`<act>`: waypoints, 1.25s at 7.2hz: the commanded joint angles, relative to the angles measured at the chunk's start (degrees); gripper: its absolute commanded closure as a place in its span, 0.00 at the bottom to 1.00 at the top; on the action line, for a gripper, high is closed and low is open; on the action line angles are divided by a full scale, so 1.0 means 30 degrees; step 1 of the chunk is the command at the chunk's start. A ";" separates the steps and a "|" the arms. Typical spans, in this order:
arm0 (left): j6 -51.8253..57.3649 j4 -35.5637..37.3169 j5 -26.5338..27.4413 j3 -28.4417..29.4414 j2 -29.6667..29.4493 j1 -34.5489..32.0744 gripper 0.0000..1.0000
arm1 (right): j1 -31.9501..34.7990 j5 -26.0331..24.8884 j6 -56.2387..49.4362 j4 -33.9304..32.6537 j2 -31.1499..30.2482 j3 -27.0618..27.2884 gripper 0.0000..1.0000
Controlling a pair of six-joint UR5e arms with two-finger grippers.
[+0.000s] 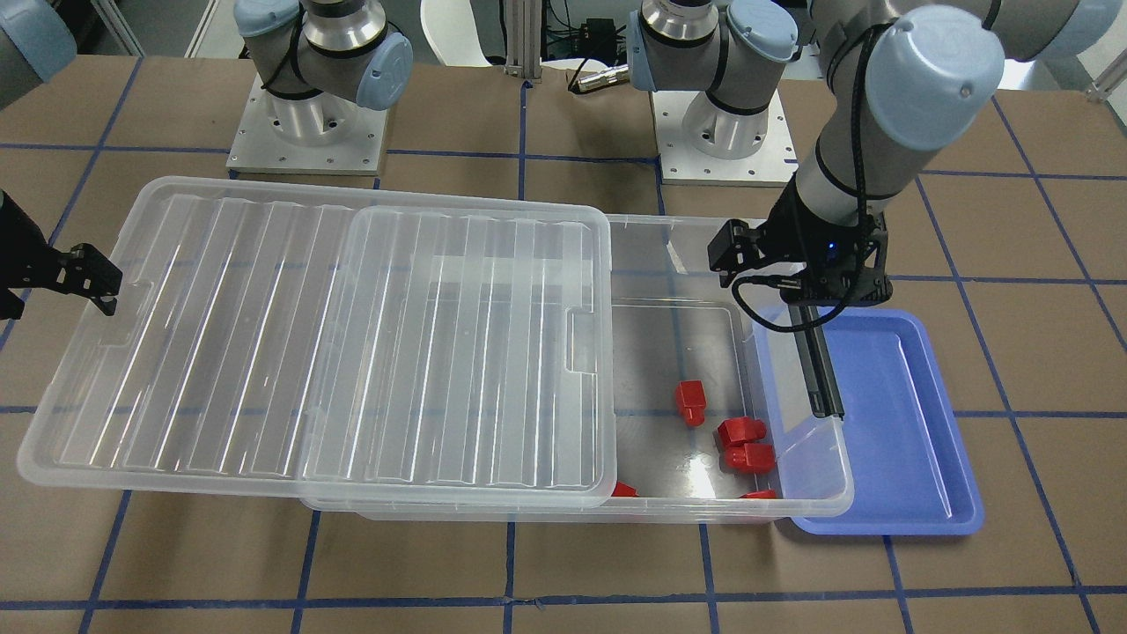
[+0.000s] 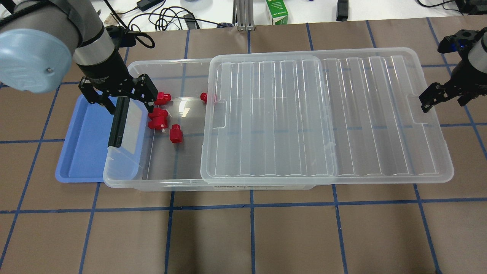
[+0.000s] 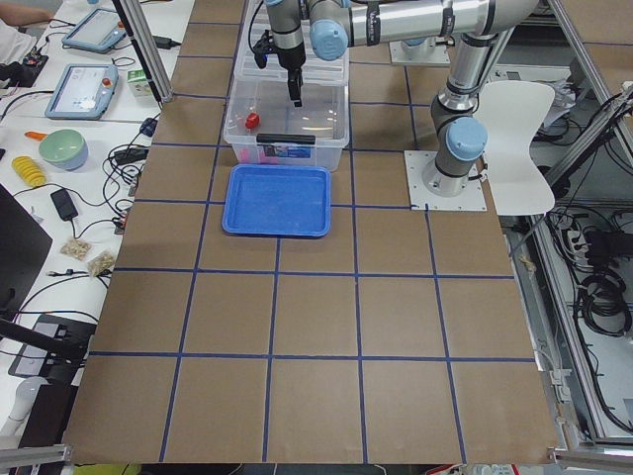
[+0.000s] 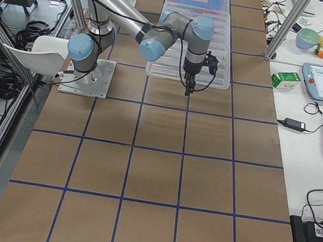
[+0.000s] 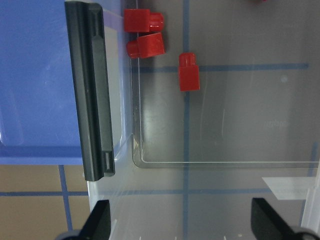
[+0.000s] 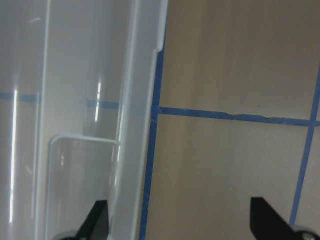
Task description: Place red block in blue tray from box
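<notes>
The clear box (image 2: 159,184) lies across the table with its ribbed lid (image 2: 304,114) slid toward my right, leaving the left end uncovered. Several red blocks lie there: one (image 2: 175,134) alone, two together (image 2: 156,118), one (image 2: 162,98) by the far wall and one (image 2: 205,97) half under the lid. The blue tray (image 2: 81,144) sits against that end, partly under the box's rim. My left gripper (image 2: 118,95) hangs open and empty above the black latch bar (image 2: 116,125); the wrist view shows its tips (image 5: 182,222) wide apart. My right gripper (image 2: 437,97) is open beside the lid's far-right edge (image 6: 75,100).
The two arm bases (image 1: 308,132) (image 1: 722,132) stand behind the box. A green carton (image 2: 277,11) and cables lie past the table's far edge. Brown table surface with blue tape lines (image 2: 251,205) stretches in front of the box.
</notes>
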 commanded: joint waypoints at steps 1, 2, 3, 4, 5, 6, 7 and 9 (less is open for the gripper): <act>-0.0335 0.1697 -0.0719 -0.0516 -0.1404 0.0007 0.18 | -0.0480 0.0069 -0.0205 0.0082 -0.0244 0.0132 0.00; -0.0367 0.1875 -0.0697 -0.0516 -0.1991 0.0007 0.18 | -0.0481 0.0070 -0.0207 0.0112 -0.0390 0.0133 0.00; -0.0367 0.2109 -0.0697 -0.0545 -0.2606 0.0007 0.18 | -0.0423 0.0099 -0.0178 0.0141 -0.0450 0.0133 0.00; -0.0396 0.3040 -0.0755 -0.0691 -0.3221 0.0007 0.18 | -0.0394 0.0157 -0.0003 0.0286 -0.0479 -0.0070 0.00; -0.0455 0.3484 -0.0726 -0.0895 -0.3720 0.0007 0.18 | -0.0220 0.0273 0.0056 0.0781 -0.0886 -0.0478 0.00; -0.0484 0.3633 -0.0784 -0.0926 -0.4131 0.0007 0.18 | 0.0101 0.0362 0.0463 0.2294 -0.1383 -0.1149 0.00; -0.0455 0.3751 -0.0785 -0.0927 -0.4513 0.0007 0.18 | 0.0250 0.0363 0.0902 0.3788 -0.1910 -0.2026 0.00; -0.0484 0.3810 -0.0785 -0.0927 -0.5130 -0.0051 0.18 | 0.0251 0.0334 0.1023 0.7651 -0.2704 -0.4571 0.00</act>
